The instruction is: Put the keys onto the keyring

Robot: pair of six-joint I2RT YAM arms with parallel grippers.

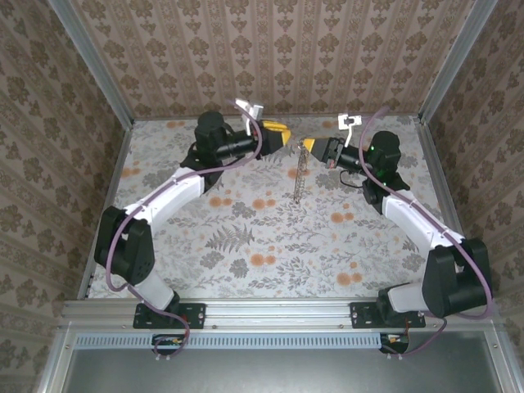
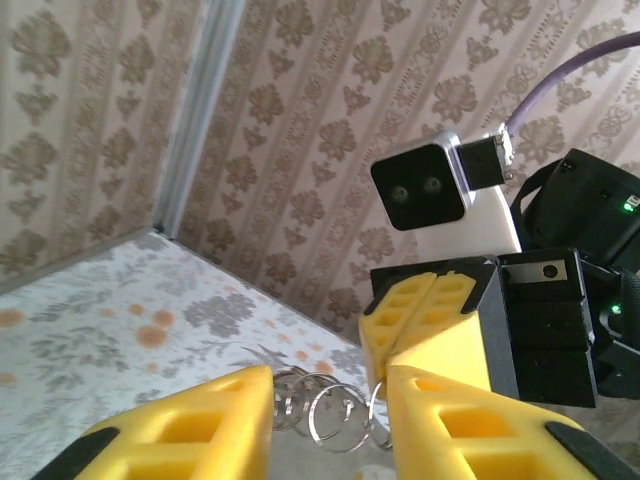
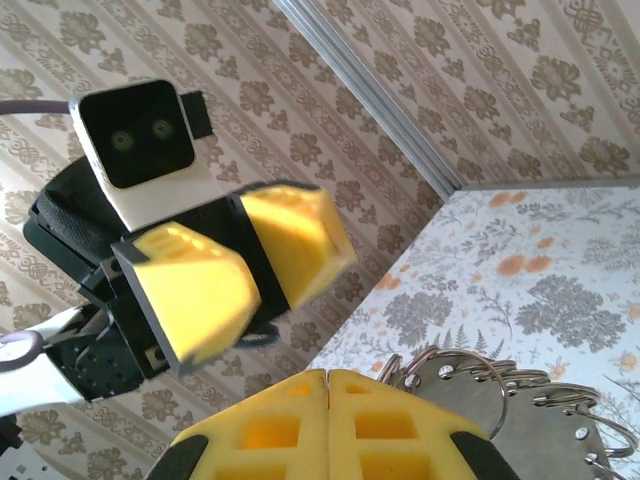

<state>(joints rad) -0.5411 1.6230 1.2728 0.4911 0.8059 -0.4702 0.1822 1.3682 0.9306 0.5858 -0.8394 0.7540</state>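
A bunch of silver split rings, the keyring (image 2: pixel 345 410), hangs between the two grippers above the table. My right gripper (image 3: pixel 330 378) is shut, and the rings (image 3: pixel 470 365) with flat holed metal tags (image 3: pixel 530 430) stick out beside its fingertips. In the left wrist view that gripper (image 2: pixel 400 330) pinches one ring at its tip. My left gripper (image 2: pixel 330 385) is open, with the rings beyond the tips of its yellow fingers. From above, the left gripper (image 1: pixel 282 131) and the right gripper (image 1: pixel 310 147) nearly meet, and a thin metal strand (image 1: pixel 298 182) dangles below them. The yellow-headed key is out of view.
The floral table (image 1: pixel 246 237) is boxed in by patterned walls, with a metal corner post (image 1: pixel 438 61) at the back right. Purple cables (image 1: pixel 123 221) loop along both arms. Both grippers work near the back wall.
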